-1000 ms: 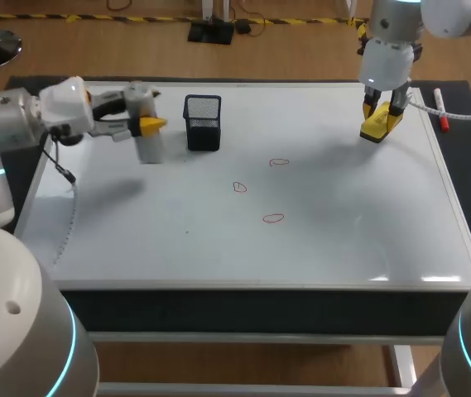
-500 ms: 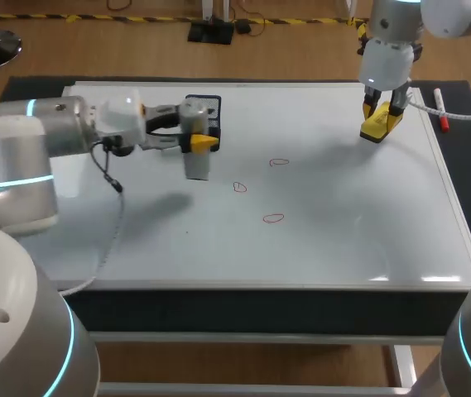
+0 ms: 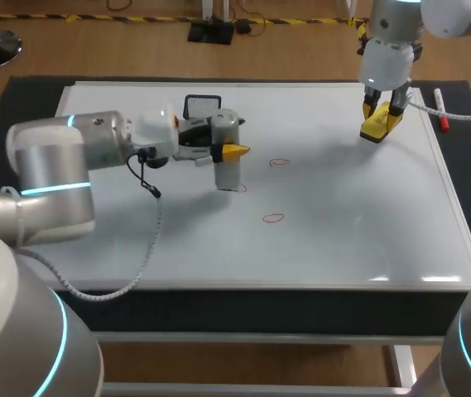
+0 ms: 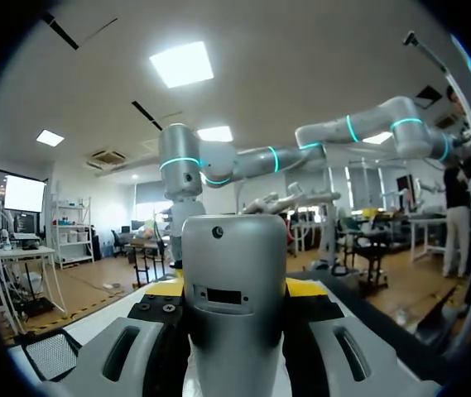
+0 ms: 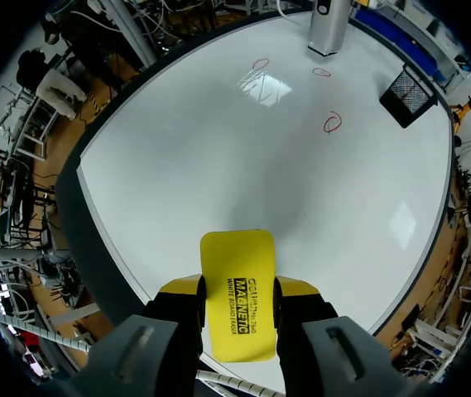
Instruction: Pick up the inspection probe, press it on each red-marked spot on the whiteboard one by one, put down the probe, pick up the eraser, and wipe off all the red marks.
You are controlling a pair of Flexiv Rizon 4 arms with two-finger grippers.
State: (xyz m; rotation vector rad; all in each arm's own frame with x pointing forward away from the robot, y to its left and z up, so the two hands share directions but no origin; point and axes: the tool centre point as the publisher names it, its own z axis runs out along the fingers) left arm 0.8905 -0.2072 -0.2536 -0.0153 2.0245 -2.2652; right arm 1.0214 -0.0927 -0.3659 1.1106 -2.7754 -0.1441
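Note:
The grey inspection probe [image 3: 228, 168] stands upright, and my left gripper [image 3: 227, 148] is shut on its upper part. Its lower end is at the middle red mark [image 3: 240, 188] on the whiteboard [image 3: 343, 231], partly covering it. Two more red marks lie at the right [image 3: 279, 162] and nearer the front [image 3: 273, 218]. In the left wrist view the probe [image 4: 235, 281] fills the gap between the fingers. My right gripper [image 3: 382, 114] is shut on the yellow eraser [image 3: 378, 127], low over the board's far right part. The right wrist view shows the eraser [image 5: 237, 298] between its fingers and the probe [image 5: 331, 25] far ahead.
A black mesh cup [image 3: 203, 105] stands at the back of the board, just behind my left gripper. A red marker [image 3: 440, 108] lies beyond the board's right edge. The board's front and left parts hold nothing else.
My left arm has carried the probe to the right, from left of the mesh cup, past it, to the middle red mark. The right arm and eraser have not moved.

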